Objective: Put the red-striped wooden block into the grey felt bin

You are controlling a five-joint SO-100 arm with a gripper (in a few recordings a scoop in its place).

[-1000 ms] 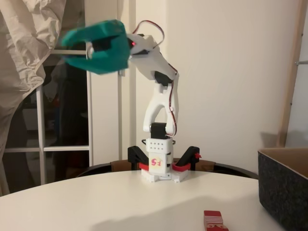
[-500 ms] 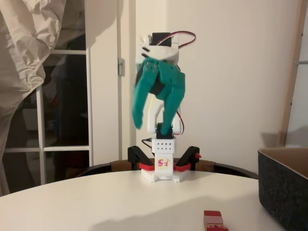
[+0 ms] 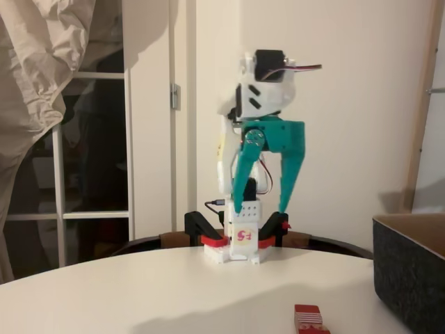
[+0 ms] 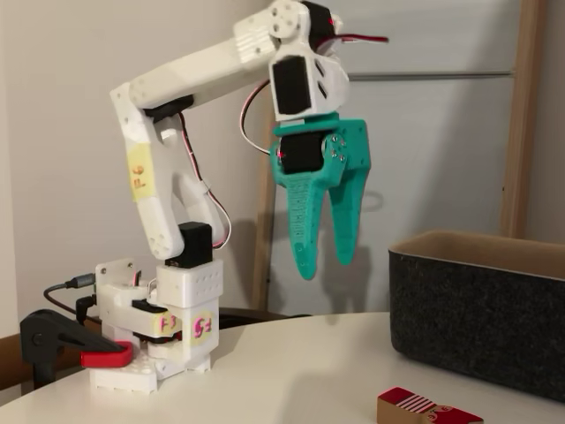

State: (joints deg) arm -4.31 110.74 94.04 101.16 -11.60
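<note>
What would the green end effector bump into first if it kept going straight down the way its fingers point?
Probably just the white round table. The teal end effector hangs open, pointing down, with bare tabletop below. The red-striped wooden block seems nearer the camera, though depth is hard to judge.

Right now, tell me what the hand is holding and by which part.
Nothing is held. The hand hangs open above the table, fingers pointing down, with nothing between them. The red-striped wooden block lies on the table, apart from the hand.

The arm has swung round from the left, and its gripper (image 3: 263, 207) now hangs pointing down, fingers parted, above the table (image 3: 139, 292), nearer the bin (image 3: 410, 275).
</note>
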